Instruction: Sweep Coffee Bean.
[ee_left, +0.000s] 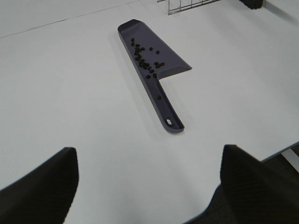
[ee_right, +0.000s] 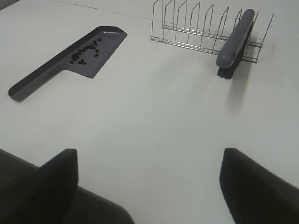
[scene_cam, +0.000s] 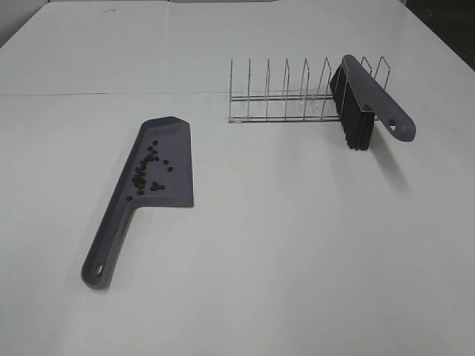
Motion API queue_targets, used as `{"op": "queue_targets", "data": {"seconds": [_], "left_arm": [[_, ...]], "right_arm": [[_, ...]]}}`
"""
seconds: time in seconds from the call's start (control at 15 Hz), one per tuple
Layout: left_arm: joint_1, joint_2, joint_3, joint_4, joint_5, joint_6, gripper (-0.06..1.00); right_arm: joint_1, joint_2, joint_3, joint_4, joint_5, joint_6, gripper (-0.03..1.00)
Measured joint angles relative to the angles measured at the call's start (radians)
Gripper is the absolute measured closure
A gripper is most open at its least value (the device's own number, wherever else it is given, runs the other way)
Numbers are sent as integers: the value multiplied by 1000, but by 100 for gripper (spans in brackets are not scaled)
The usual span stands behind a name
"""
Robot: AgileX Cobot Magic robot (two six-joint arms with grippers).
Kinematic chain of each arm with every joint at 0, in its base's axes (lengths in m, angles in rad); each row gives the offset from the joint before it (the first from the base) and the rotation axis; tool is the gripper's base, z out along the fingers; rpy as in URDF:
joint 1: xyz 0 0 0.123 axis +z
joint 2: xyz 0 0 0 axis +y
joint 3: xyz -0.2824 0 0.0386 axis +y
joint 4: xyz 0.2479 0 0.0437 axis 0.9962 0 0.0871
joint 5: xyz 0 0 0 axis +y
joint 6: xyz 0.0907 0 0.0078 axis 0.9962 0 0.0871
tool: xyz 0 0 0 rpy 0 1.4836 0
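Observation:
The grey-purple dustpan lies flat on the white table, handle toward the front left. Several tiny dark coffee beans lie in its tray; they also show in the left wrist view and the right wrist view. The brush, grey-purple handle with black bristles, leans in the wire rack at the back right. My left gripper is open and empty, well back from the dustpan handle. My right gripper is open and empty near the table's front edge. Neither gripper shows in the exterior view.
The wire rack has several upright dividers and stands behind the dustpan. The table's front edge shows in both wrist views, with dark floor beyond it.

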Motion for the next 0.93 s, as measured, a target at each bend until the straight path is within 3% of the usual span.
{"op": "queue_targets", "data": {"seconds": [0.2, 0.33, 0.4, 0.53, 0.93], "left_arm": [[28, 0, 0, 0, 0, 0, 19], [150, -1, 0, 0, 0, 0, 19], [286, -26, 0, 0, -1, -1, 19], [388, -70, 0, 0, -2, -1, 19], [408, -74, 0, 0, -3, 0, 19]], "right_arm": [[-2, 0, 0, 0, 0, 0, 27], [-69, 0, 0, 0, 0, 0, 27], [-175, 0, 0, 0, 0, 0, 27], [-266, 0, 0, 0, 0, 0, 27], [-302, -5, 0, 0, -2, 0, 27]]}}
